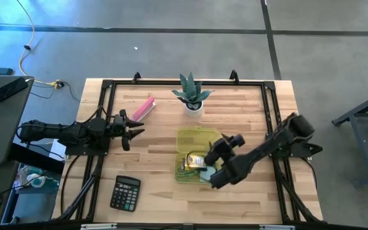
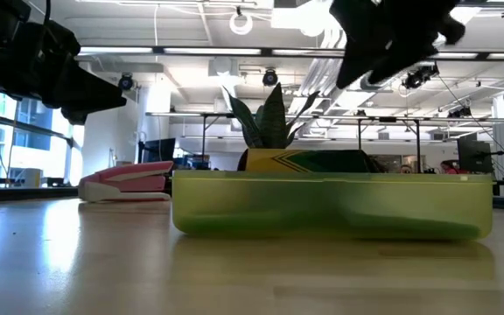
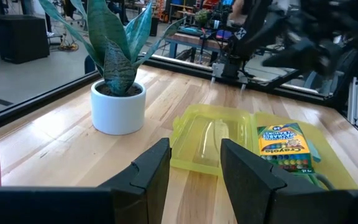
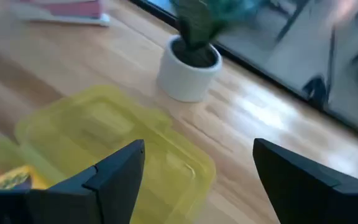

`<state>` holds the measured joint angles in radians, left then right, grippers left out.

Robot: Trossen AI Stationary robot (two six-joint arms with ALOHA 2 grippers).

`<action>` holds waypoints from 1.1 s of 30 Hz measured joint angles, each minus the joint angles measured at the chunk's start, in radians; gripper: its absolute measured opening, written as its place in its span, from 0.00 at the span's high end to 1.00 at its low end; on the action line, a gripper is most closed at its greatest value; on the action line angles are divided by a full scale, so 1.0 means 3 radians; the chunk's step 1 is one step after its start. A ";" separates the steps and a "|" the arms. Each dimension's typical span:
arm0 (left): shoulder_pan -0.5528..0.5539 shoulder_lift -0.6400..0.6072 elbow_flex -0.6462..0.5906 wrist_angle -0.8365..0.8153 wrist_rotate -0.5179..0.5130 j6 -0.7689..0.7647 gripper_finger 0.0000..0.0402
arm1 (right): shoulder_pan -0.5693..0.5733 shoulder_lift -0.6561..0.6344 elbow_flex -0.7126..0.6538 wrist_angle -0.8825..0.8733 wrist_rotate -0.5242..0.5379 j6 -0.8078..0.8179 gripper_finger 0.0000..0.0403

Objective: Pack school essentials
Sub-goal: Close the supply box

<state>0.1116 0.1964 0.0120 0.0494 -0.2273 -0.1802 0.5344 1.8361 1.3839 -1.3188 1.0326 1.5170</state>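
Table [image 1: 158,137] | yellow case [image 1: 193,142] mid-table | right pincer [image 1: 225,160] above, open

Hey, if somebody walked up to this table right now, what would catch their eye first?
Probably the open yellow-green case at the table's middle, with a crayon box lying in its tray. The right gripper hangs over that tray with its jaws apart and nothing between them. Just behind the case stands a spiky potted plant, and the left gripper waits, open, at the table's left side.
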 joint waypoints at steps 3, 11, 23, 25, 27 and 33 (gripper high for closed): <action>-0.0001 0.0001 0.0000 0.0000 0.0000 0.0000 0.67 | -0.0096 -0.0348 -0.0476 0.0498 -0.0128 0.0097 0.28; 0.0000 0.0000 0.0000 0.0000 0.0000 0.0000 0.67 | -0.0384 -0.1099 -0.1672 0.2137 -0.0533 -0.0247 0.28; -0.0001 0.0001 0.0000 -0.0004 0.0000 0.0000 0.67 | -0.0738 -0.1836 -0.2682 0.3209 -0.1039 -0.0285 0.28; -0.0001 0.0000 0.0000 0.0000 0.0000 0.0000 0.67 | -0.0797 -0.1876 -0.2767 0.3354 -0.1112 -0.0288 0.28; -0.0001 0.0001 0.0000 -0.0001 0.0000 0.0000 0.67 | -0.0858 -0.1879 -0.2839 0.3521 -0.1181 -0.0346 0.28; -0.0001 0.0001 0.0000 0.0000 0.0000 0.0000 0.67 | -0.1059 -0.1877 -0.2926 0.3761 -0.1447 -0.0408 0.28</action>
<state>0.1112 0.1967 0.0120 0.0494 -0.2272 -0.1802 0.2169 1.2732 0.5060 -0.1904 0.5986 1.3944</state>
